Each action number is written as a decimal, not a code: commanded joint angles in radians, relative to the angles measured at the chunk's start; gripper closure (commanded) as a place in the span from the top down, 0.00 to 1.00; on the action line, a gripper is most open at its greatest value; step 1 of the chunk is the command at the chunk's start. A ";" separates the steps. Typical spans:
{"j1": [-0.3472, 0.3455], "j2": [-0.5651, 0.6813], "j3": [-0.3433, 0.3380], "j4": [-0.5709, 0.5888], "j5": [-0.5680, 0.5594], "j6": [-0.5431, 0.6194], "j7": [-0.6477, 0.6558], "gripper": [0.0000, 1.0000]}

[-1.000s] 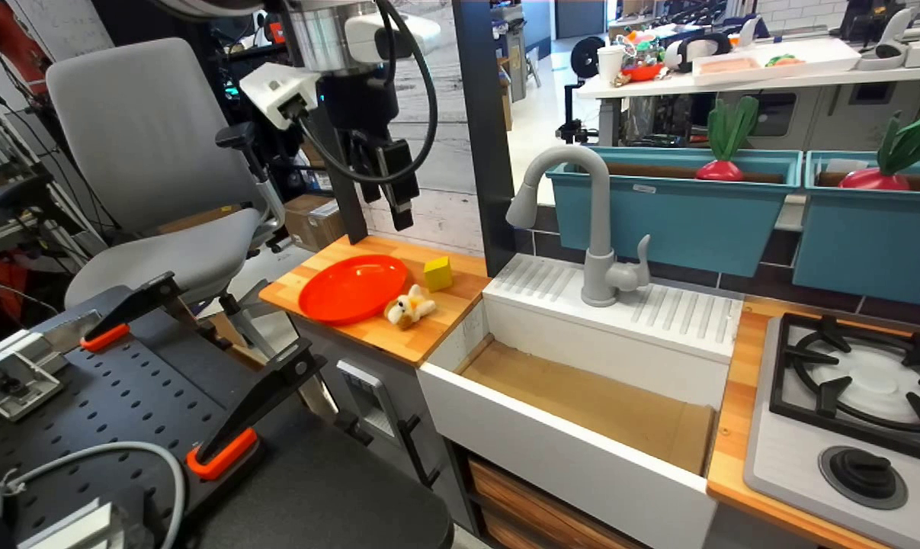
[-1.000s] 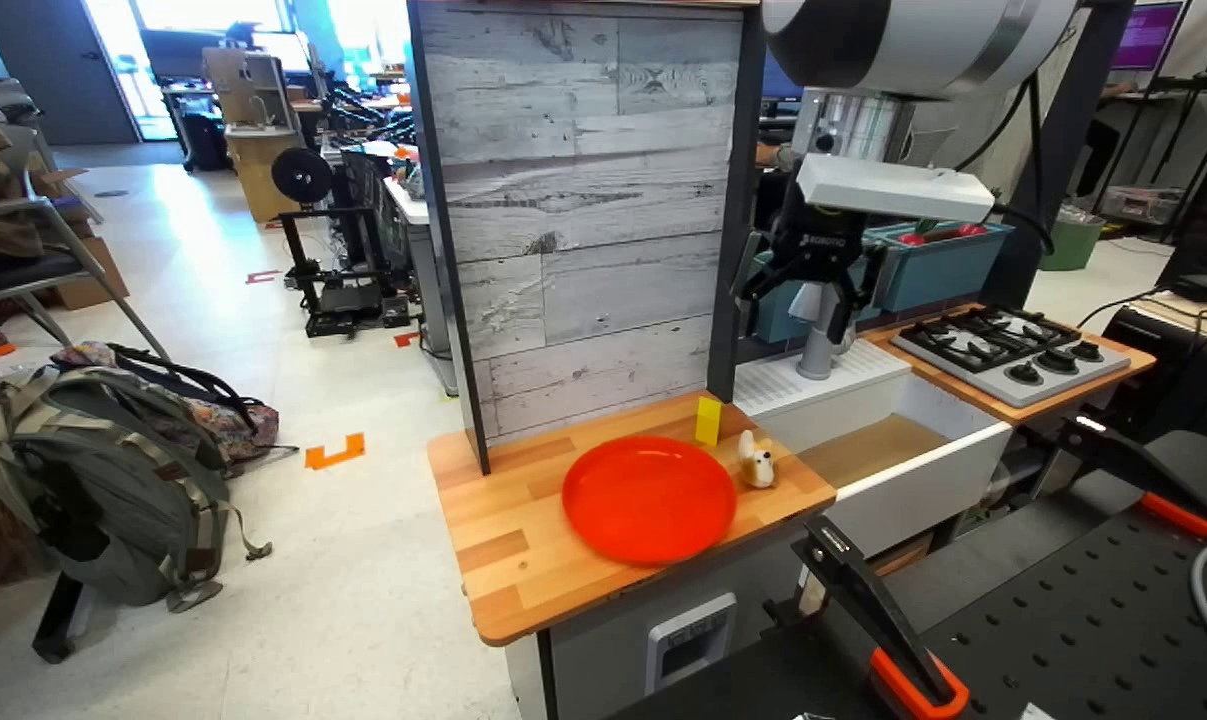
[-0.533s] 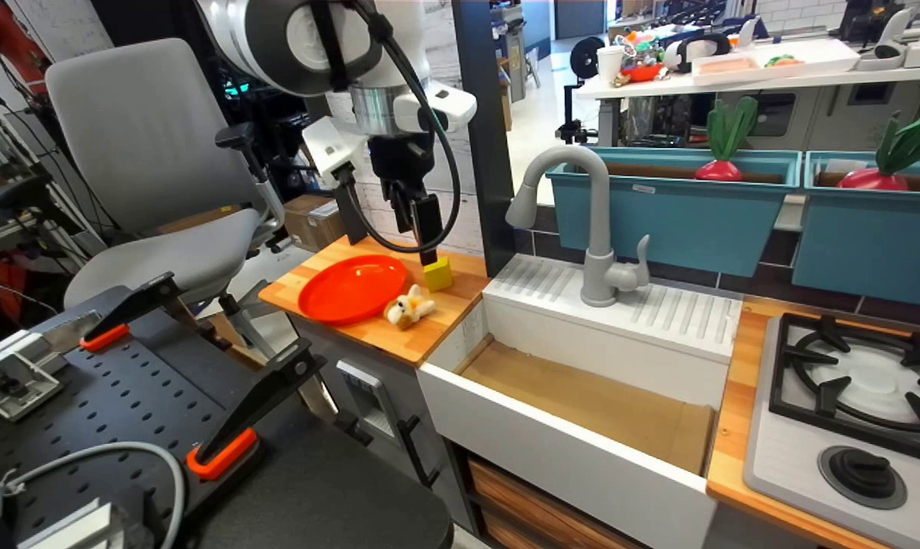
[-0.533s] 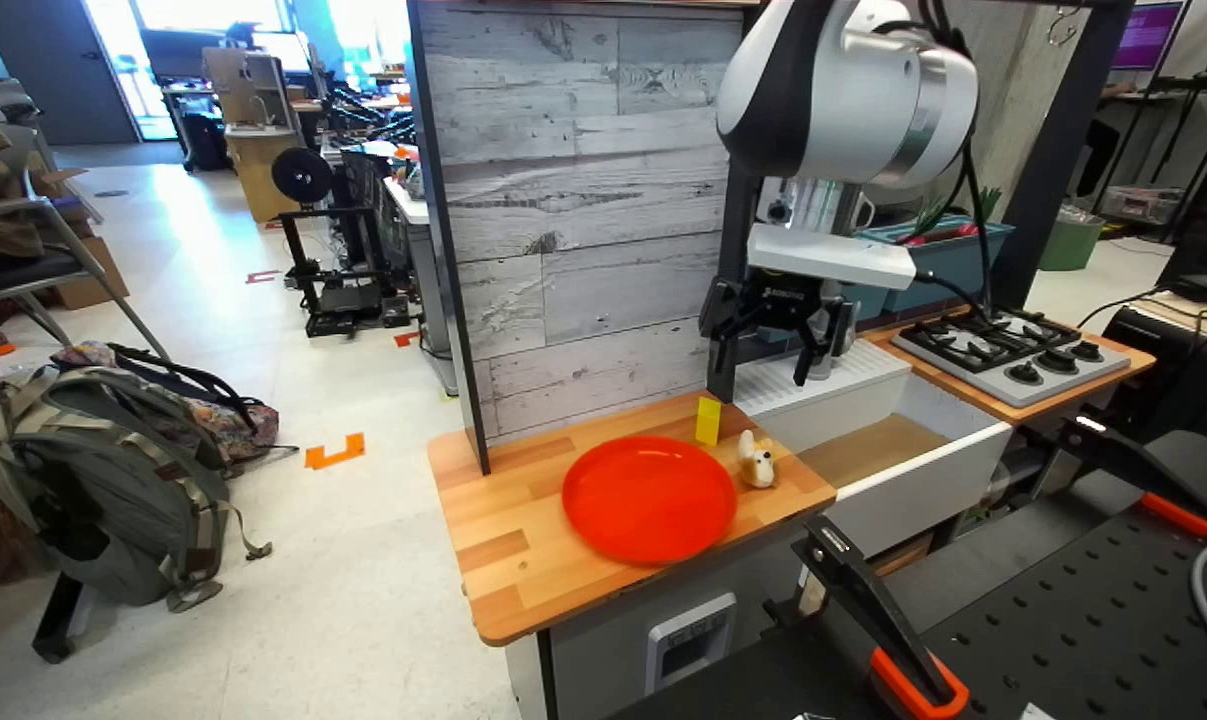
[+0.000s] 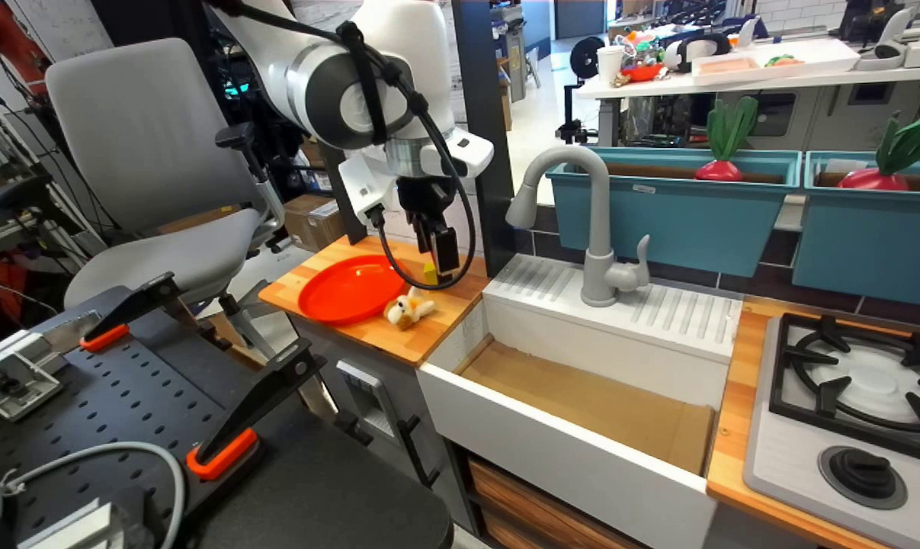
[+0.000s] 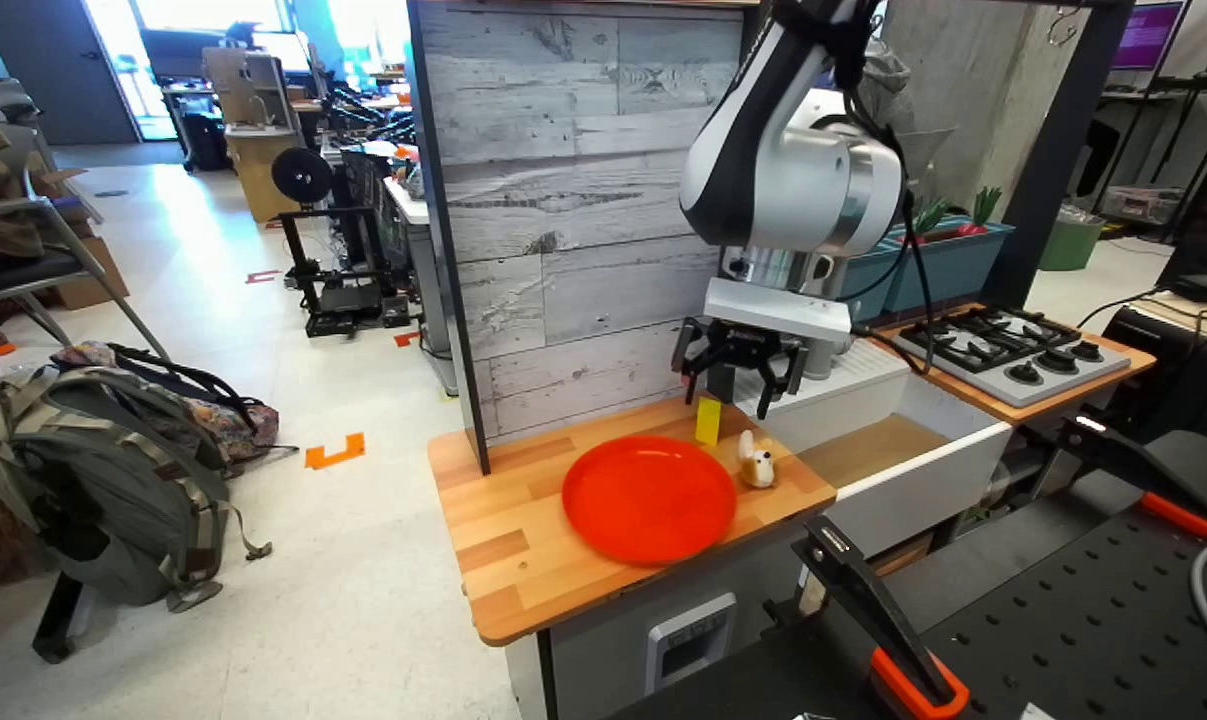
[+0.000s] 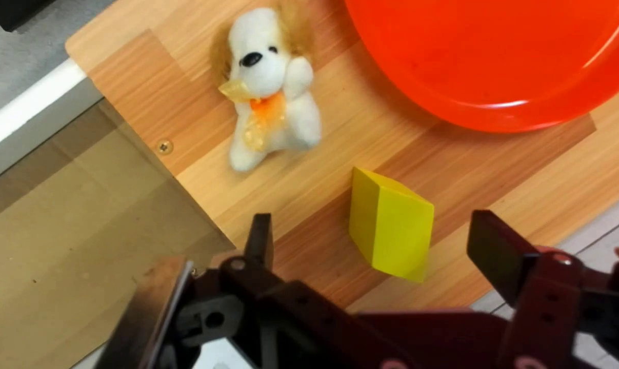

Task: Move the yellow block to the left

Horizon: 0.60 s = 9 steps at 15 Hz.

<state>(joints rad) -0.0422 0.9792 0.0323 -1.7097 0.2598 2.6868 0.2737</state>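
- The tool [image 6: 727,400] is released: its two fingers [image 7: 494,246] stand well apart, and in the wrist view the yellow block [image 7: 404,230] shows between them, with a gap on either side.
- Both exterior views put the tool low over the desk [image 6: 508,530], by the corner where the back edge meets the sink-side edge.
- The yellow block stands on the desk near that same corner; a finger hides part of it in an exterior view.
- A plush dog [image 7: 268,77], white with tan ears and orange and yellow at the neck, lies by the sink-side edge, toward the front corner, its head pointing to the front edge.
- A round orange-red plate [image 6: 649,500] takes up the middle of the desk and reaches close to the front edge; block and dog are both near it but apart.
- A panel of weathered white boards [image 6: 583,200] rises along the back edge.
- The white sink [image 5: 566,461] adjoins the sink-side edge; a brown sheet [image 5: 589,404] lies in it, and a grey faucet [image 5: 600,206] stands behind.
- A grey cooktop [image 5: 791,450] sits beyond the sink.
- The white robot arm [image 6: 808,200] reaches in from above.
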 commanded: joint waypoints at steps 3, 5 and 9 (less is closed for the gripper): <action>0.022 0.074 -0.012 0.098 0.002 -0.047 0.022 0.49; 0.024 0.064 -0.010 0.077 -0.002 -0.041 0.009 0.35; 0.032 0.031 -0.010 0.032 -0.003 -0.013 0.002 0.06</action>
<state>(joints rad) -0.0258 1.0397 0.0315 -1.6482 0.2591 2.6680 0.2791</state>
